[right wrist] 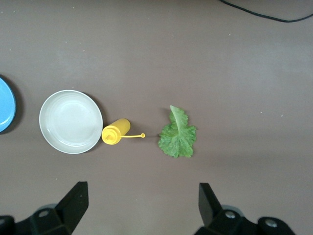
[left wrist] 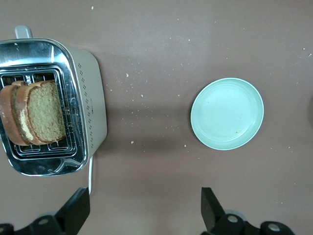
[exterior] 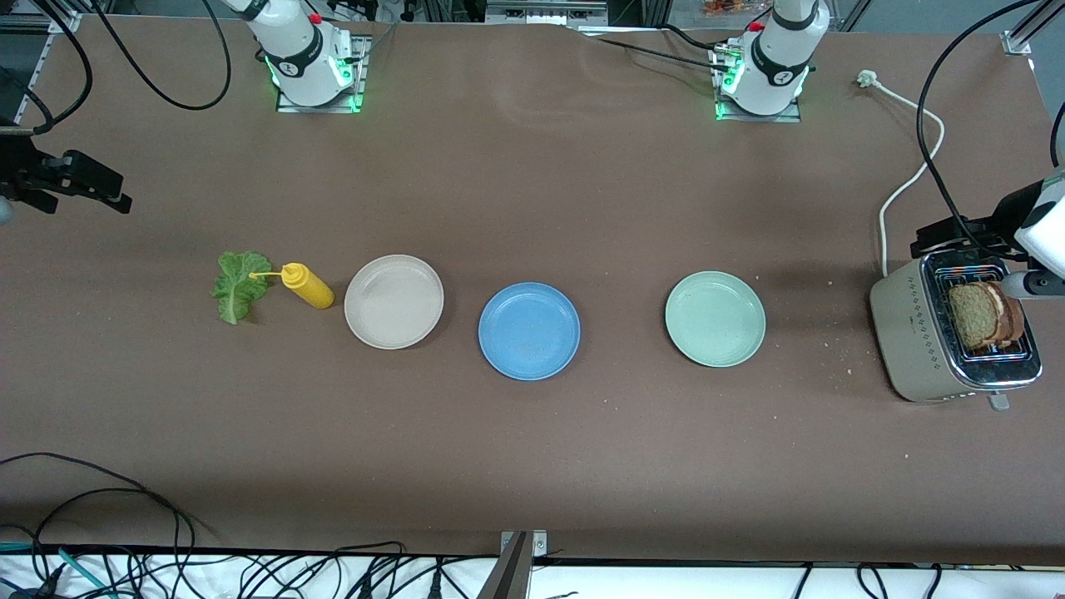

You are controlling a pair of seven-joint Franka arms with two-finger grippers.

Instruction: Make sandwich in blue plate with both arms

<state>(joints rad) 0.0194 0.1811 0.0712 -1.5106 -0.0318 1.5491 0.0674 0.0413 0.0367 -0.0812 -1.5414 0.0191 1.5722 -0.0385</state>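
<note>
The blue plate sits empty at the middle of the frame in the front view, between a beige plate and a pale green plate, all three in a row. That central spot looks chosen so either arm can reach it, which suits a job shared by two arms.

The ingredients lie at the two ends. The two bread slices stand upright in the slots of a toaster at the right edge of the frame, close to the left arm. The lettuce leaf lies flat on the table at the left of the frame, with a yellow squeeze bottle on its side just beside it, nozzle toward the leaf, on the right arm's end. Nothing has reached the blue plate yet, so the task looks to be at its very start.

The left gripper hangs over the bare table between toaster and green plate, seen at the bottom of its wrist view; its jaws are spread wide and touch nothing. In the front view it is in full view by the toaster's top edge, but its height is hard to judge. The right gripper hovers over the table near the lettuce and bottle, jaws likewise spread wide and empty. Each arm seems posed above its own ingredients, ready to descend.
</note>
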